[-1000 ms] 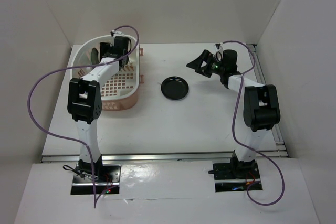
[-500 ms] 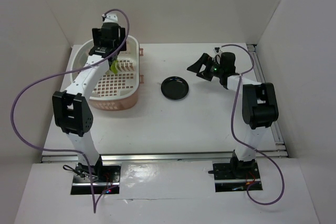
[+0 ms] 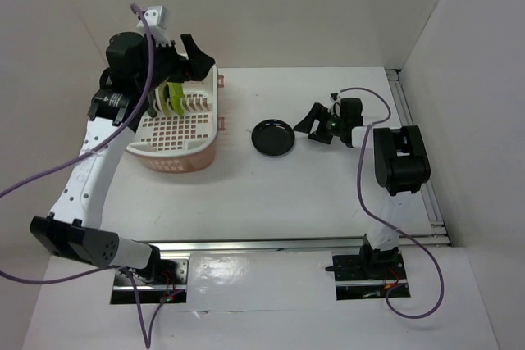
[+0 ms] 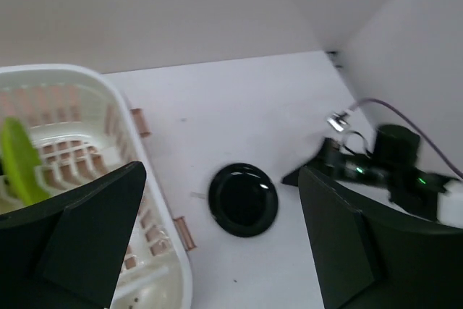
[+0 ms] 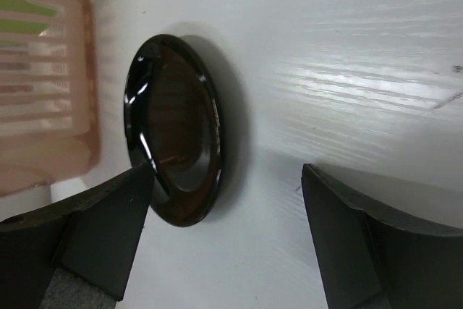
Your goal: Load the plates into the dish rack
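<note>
A glossy black plate [image 3: 273, 137] lies flat on the white table, right of the dish rack [image 3: 197, 147]. My right gripper [image 3: 312, 125] sits low just right of the black plate, open, with nothing between its fingers. In the right wrist view the black plate [image 5: 177, 132] lies ahead of the right gripper [image 5: 228, 233], near its left finger [image 5: 94, 240]. A lime green plate [image 3: 174, 96] stands on edge among the rack's pegs. My left gripper [image 3: 194, 65] hangs open and empty high over the rack's back; its view shows the black plate [image 4: 243, 199], the rack's rim [image 4: 137, 179] and the green plate [image 4: 18, 161].
White walls close in the table at the back, left and right. The rack's pinkish base tray [image 5: 43, 113] shows beyond the black plate. A purple cable loops from each arm. The right arm's body [image 4: 394, 161] lies beyond the plate in the left wrist view.
My left arm has risen up and back from the rack, gripper open, leaving the green plate standing inside. My right gripper has dropped lower and closer to the black plate.
</note>
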